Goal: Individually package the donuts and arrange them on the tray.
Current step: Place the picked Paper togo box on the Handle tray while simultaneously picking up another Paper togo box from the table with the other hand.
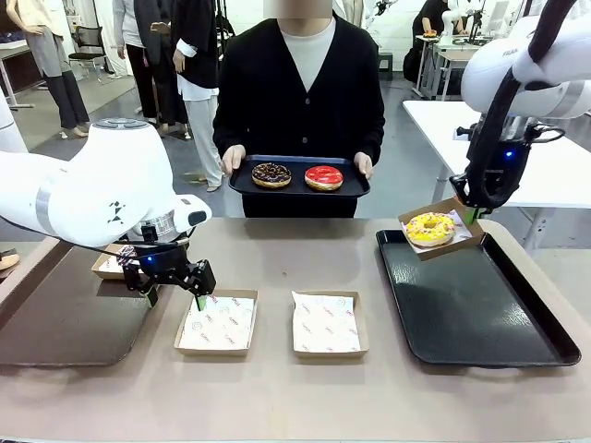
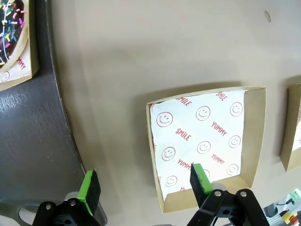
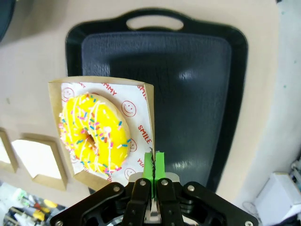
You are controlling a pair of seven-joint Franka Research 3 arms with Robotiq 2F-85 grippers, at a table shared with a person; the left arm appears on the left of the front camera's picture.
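Note:
My right gripper (image 1: 473,214) is shut on the rim of a cardboard box (image 3: 141,94) that holds the yellow-iced donut (image 1: 430,227) (image 3: 96,132). The box hangs tilted over the far left corner of the black tray (image 1: 480,305) (image 3: 197,94). Across the table, a person holds a small dark tray (image 1: 298,189) with a chocolate donut (image 1: 271,174) and a red-glazed donut (image 1: 324,177). My left gripper (image 1: 175,297) (image 2: 144,183) stands open astride the wall of an empty paper-lined box (image 1: 217,323) (image 2: 207,141). A sprinkled chocolate donut (image 2: 11,19) lies boxed on the left tray (image 2: 33,132).
A second empty lined box (image 1: 325,323) sits at the table's middle, and both empty boxes (image 3: 40,160) appear at the left of the right wrist view. The dark left tray (image 1: 65,323) lies under my left arm. Other tables and people stand behind.

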